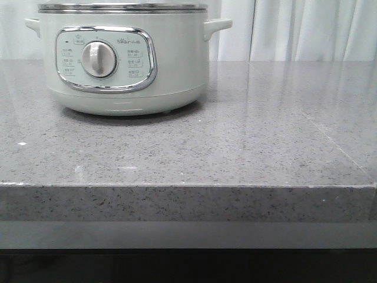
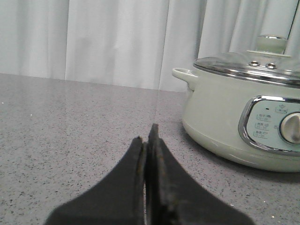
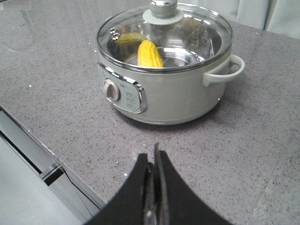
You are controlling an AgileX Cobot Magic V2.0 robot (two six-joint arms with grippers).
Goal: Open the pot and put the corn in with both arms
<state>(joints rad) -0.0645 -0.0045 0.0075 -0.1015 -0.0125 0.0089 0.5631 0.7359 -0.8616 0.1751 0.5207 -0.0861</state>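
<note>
The pale-green pot (image 1: 121,65) stands at the back left of the grey counter, its dial facing me. It also shows in the left wrist view (image 2: 243,122) and the right wrist view (image 3: 164,89). A glass lid (image 3: 164,35) with a knob sits closed on it. The yellow corn (image 3: 149,54) lies inside the pot, seen through the lid. My left gripper (image 2: 147,136) is shut and empty, low over the counter beside the pot. My right gripper (image 3: 152,157) is shut and empty, above the counter in front of the pot. Neither gripper shows in the front view.
A dull yellow-green reflection of the corn shows in the pot's inner wall. White curtains (image 1: 294,29) hang behind the counter. The counter's front edge (image 1: 188,186) runs across the front view, and its edge (image 3: 37,140) is close to my right gripper.
</note>
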